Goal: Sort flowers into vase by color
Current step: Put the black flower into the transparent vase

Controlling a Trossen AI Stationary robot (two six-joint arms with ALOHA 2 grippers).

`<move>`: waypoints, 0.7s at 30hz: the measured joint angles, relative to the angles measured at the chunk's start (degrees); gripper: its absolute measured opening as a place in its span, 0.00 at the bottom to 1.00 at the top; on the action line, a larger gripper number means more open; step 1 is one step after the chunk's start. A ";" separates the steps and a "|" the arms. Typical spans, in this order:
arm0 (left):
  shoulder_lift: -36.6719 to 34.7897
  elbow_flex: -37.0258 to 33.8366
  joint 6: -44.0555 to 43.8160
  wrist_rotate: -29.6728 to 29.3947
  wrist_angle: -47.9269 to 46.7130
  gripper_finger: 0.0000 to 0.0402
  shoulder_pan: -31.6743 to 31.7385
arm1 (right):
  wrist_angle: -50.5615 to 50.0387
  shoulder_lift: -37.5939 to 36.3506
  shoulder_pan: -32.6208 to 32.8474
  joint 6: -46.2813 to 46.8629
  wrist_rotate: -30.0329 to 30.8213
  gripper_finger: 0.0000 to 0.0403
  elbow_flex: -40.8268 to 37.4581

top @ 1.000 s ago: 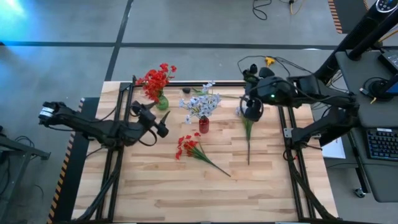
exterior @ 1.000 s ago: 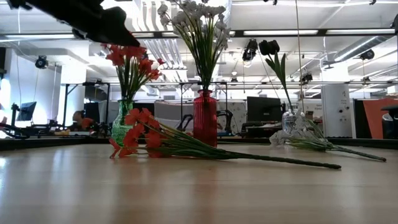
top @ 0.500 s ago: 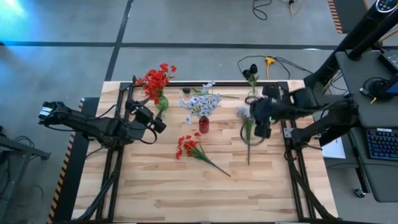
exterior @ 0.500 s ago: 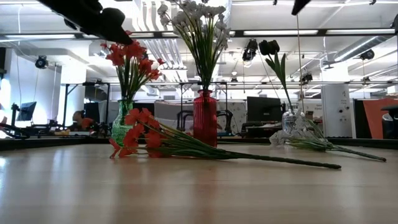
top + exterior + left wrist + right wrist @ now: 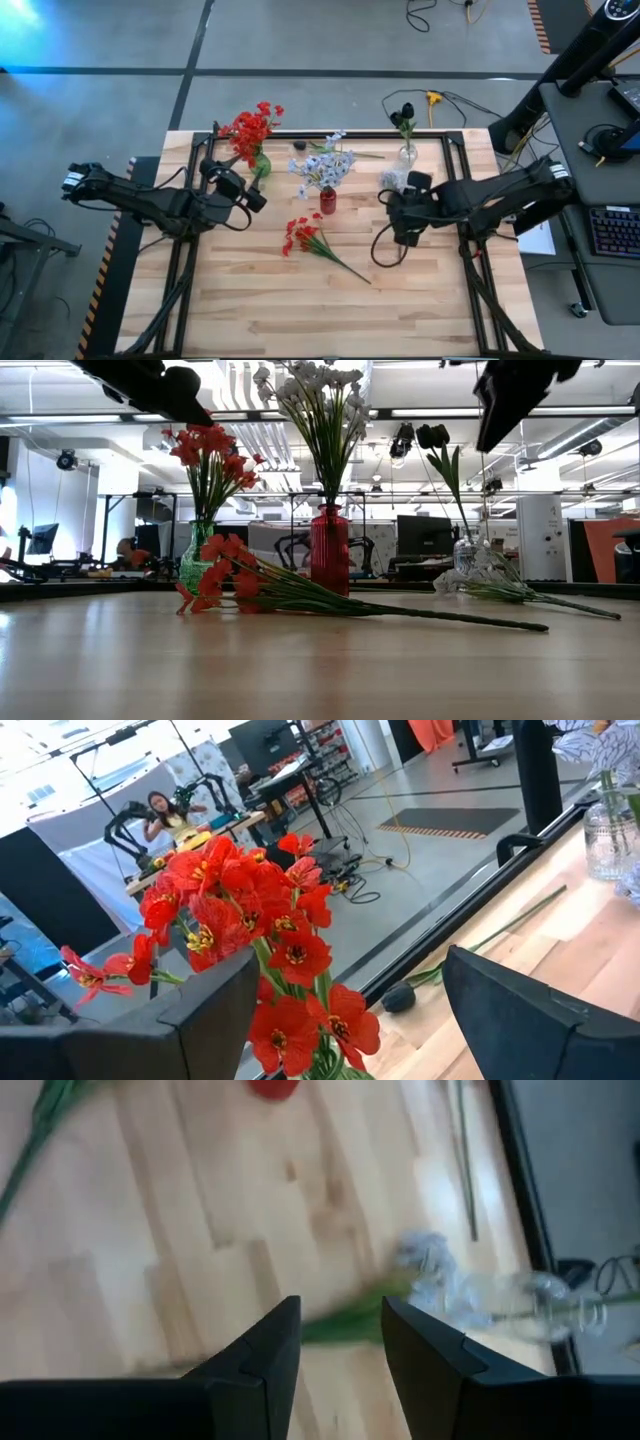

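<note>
The right gripper [image 5: 402,214] hangs over the right half of the table [image 5: 260,320], its jaws parted with nothing between them; the right wrist view shows the pale blue-white stem [image 5: 420,1295] lying flat on the wood just beyond its fingertips [image 5: 283,1320], bloom end beside the clear glass vase [image 5: 407,153] at the far right. A loose red flower stem [image 5: 318,243] lies near the table's middle, in front of the red vase [image 5: 328,200] of white blooms. The left gripper [image 5: 255,192] waits with its jaws spread and empty beside the green vase [image 5: 261,164] of red blooms. These artificial stems look light and springy, with a thin stalk that could roll or slip. The mid-stalk, clear of leaves and soft petals, seems the best place to grasp.
</note>
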 joint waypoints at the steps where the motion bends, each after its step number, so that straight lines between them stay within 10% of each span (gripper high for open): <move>1: 0.00 -0.02 0.00 -0.02 -0.02 0.73 0.00 | 2.19 -0.06 -0.17 -0.16 1.10 0.33 -1.31; 14: -0.02 -0.06 -0.02 -0.41 -0.94 0.73 0.00 | 41.77 0.05 -2.29 -13.05 25.29 0.20 -24.46; 21: -0.04 -0.08 -0.02 -0.54 -1.05 0.73 0.02 | 52.69 0.82 -10.15 -17.25 26.19 0.11 -28.59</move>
